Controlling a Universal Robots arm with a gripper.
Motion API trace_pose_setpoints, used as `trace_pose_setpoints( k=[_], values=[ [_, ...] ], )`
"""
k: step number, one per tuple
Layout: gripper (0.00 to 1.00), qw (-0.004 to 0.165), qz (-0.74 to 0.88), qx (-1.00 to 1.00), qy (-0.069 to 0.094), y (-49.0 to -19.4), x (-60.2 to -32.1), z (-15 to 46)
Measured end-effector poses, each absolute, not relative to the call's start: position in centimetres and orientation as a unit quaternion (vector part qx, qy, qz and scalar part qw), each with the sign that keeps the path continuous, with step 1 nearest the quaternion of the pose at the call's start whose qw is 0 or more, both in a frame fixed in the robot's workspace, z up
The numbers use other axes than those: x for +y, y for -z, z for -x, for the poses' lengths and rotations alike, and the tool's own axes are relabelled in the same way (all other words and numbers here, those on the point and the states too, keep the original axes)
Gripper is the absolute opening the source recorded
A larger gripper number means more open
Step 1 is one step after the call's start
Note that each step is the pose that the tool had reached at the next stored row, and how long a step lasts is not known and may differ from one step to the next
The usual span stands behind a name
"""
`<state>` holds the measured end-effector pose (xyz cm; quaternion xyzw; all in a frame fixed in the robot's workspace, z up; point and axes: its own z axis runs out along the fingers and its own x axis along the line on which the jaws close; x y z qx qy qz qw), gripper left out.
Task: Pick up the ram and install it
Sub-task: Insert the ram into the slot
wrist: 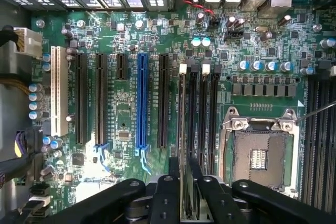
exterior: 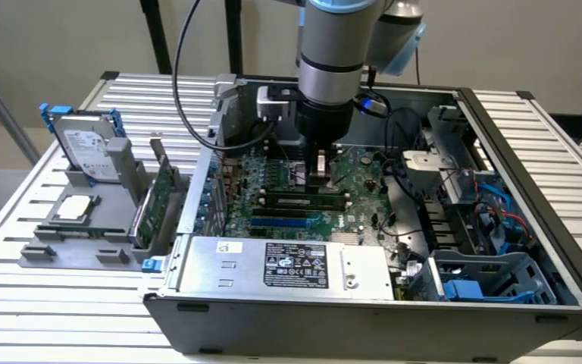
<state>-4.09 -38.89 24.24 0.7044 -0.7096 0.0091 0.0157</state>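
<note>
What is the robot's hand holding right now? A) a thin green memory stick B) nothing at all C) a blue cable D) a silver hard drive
B: in the wrist view the black fingers are open around the ram, a thin green stick standing edge-on in its slot on the motherboard.

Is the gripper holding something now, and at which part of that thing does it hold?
No. The gripper is open around the ram, holding nothing, while the stick stands in its slot on the motherboard.
</note>
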Motion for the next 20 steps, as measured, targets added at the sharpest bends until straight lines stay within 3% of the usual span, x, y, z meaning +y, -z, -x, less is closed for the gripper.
trace_pose_setpoints(
  k=[20],
  values=[
    [0.00, 0.015, -0.704, -0.710, -0.008, -23.66, -38.89, 4.30]
  ],
)
